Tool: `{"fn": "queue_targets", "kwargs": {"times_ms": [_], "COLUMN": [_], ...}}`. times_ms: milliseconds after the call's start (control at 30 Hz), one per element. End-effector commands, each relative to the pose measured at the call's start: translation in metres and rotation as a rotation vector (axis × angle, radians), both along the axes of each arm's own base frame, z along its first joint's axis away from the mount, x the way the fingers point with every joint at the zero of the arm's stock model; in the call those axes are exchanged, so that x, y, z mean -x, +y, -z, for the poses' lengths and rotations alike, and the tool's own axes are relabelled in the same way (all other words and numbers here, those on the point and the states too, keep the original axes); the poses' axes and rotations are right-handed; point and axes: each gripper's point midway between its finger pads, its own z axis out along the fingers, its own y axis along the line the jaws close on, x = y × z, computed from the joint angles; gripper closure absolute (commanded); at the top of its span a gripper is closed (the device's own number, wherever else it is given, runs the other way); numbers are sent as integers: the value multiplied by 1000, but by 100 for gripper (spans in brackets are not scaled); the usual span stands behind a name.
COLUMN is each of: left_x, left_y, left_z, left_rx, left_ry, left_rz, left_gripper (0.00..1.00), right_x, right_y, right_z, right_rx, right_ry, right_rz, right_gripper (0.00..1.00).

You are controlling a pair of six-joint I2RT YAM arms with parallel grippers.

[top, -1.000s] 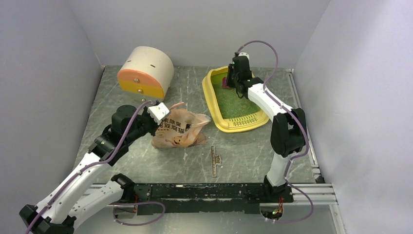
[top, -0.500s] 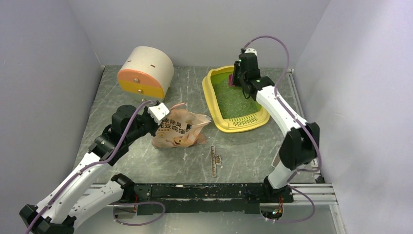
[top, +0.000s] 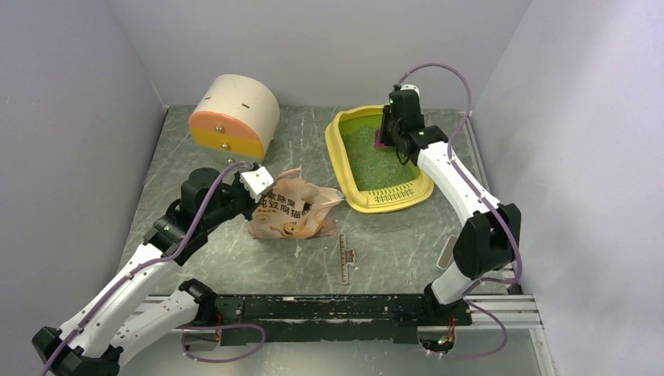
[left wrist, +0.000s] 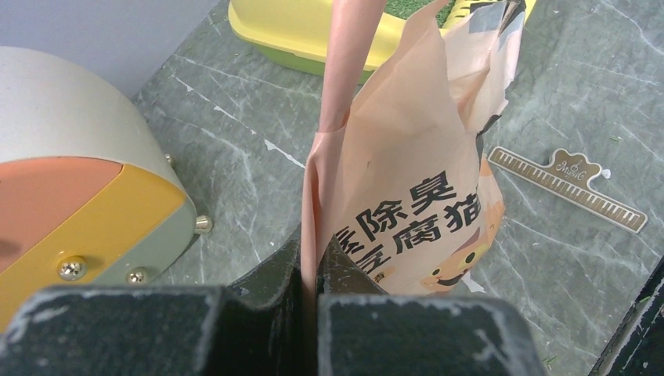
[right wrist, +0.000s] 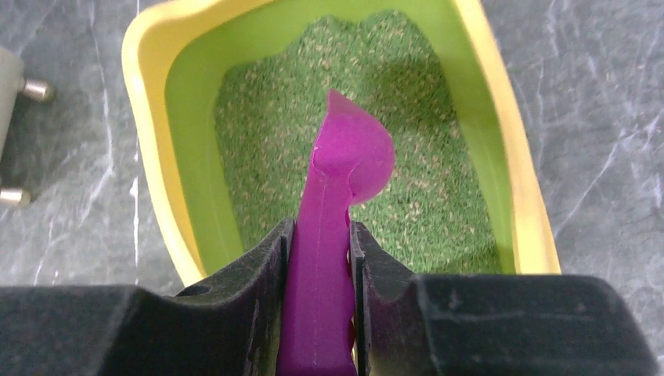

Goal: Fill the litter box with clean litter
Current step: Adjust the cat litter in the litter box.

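Over grey tabletop [top: 391, 243], clamps magenta plastic scoop [right wrist: 348, 160] right, pink printed bag [left wrist: 407, 157] left; risks flinging granules [right wrist: 266, 117] beyond yellow plastic litter box [right wrist: 507, 141] if swept hastily.

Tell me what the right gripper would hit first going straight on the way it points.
The scoop held by the right gripper would likely meet the litter in the litter box first; the gap is unclear.

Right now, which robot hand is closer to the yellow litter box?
Right. The right gripper hangs over the litter box, shut on the magenta scoop. The left gripper is off to the box's left, pinching the pink bag.
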Motion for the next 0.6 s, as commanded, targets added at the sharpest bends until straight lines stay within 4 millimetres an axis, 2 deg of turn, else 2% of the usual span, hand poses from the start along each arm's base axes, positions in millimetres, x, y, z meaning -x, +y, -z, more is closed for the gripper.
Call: {"fn": "queue_targets", "kwargs": {"times_ms": [0,100,167,400,567], "left_x": [-2,-6,-10,-22,-23], "left_y": [-11,-14,-15,-16,-15], "left_z": [-29,-27,-27,-31,-28], "left_rx": [76,66,71,81,85], "left_ry": [-82,-79,-84,-90,-84], "left_rz": [48,52,42,3,-9], "left_gripper": [95,95,95,95,95], "right_x": [21,48,67,133,169], "right_y": [7,7,13,42,61], "right_z": [-56,-88,-99,-127,-124], "right_rx": [-82,-140,-196,-401,-483], "right_ry": [-66,-101,-100,-67,28], "right_rz": [-61,-94,-137,-333,-471], "right_gripper": [100,100,100,100,100]}}
